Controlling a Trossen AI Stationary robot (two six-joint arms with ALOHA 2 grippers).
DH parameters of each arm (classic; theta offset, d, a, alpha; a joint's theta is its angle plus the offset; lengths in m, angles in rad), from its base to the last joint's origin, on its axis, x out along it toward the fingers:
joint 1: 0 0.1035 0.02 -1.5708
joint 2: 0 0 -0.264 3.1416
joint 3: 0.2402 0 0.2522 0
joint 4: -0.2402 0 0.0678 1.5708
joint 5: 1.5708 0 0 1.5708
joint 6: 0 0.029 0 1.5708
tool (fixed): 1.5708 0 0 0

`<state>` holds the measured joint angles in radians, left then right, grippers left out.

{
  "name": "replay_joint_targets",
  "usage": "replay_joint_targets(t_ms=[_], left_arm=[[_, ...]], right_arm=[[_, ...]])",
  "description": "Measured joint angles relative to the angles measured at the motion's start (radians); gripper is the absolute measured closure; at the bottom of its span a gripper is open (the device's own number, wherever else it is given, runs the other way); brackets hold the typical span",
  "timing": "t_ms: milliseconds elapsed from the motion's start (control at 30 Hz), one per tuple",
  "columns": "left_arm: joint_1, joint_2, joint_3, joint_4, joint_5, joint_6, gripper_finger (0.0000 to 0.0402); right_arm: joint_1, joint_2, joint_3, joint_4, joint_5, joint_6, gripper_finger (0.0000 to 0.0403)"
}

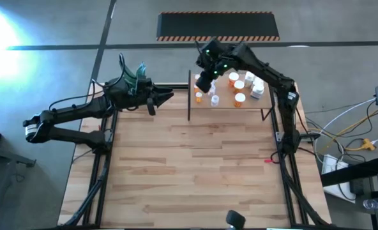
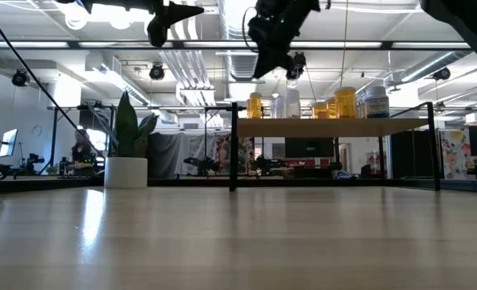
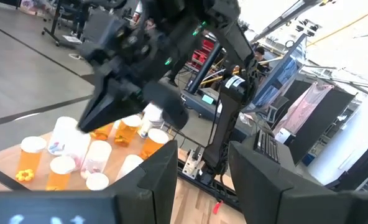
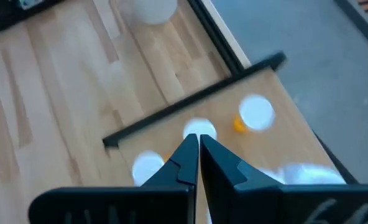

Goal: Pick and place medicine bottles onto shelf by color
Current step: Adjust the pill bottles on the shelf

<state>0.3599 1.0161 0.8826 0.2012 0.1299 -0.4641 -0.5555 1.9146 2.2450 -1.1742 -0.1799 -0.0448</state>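
The shelf [image 1: 230,110] stands at the table's far edge, right of the middle, a light-wood board on black posts [image 2: 327,126]. Several medicine bottles [image 1: 239,84], orange and white with white caps, stand upright on it [image 2: 345,102]. My right gripper [image 1: 205,82] is shut and empty, pointing down above the shelf's left end [image 2: 272,68]. In its wrist view the shut fingertips [image 4: 198,142] hover over a white cap [image 4: 199,128]. My left gripper [image 1: 163,101] is open and empty, held high left of the shelf and pointing toward it [image 3: 202,168].
A white plant pot [image 2: 126,171] with a green plant stands at the far edge, under my left gripper [image 4: 150,9]. The wooden tabletop [image 1: 195,166] stretches toward the near edge. Black frame posts [image 1: 189,96] border the shelf.
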Motion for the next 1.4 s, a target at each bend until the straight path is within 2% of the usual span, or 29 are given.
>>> replay_joint_targets(t_ms=[300,833,1267,1400], left_arm=[[0.0,0.0,0.001,0.0,0.004,0.0,0.0275],[0.0,0.0,0.0,0.0,0.007,0.0,0.0275],[0.0,0.0,-0.002,0.0,0.007,0.0,0.0275],[0.0,0.001,0.0,0.002,0.007,0.0,0.0275]], right_arm=[[-0.06,-0.047,-0.006,-0.239,-0.003,-0.066,0.0394],[-0.073,-0.048,-0.162,-0.182,-0.057,-0.087,0.0394],[-0.069,-0.062,-0.097,-0.197,-0.06,-0.086,0.0394],[-0.083,-0.059,-0.091,-0.142,0.009,-0.05,0.0394]])
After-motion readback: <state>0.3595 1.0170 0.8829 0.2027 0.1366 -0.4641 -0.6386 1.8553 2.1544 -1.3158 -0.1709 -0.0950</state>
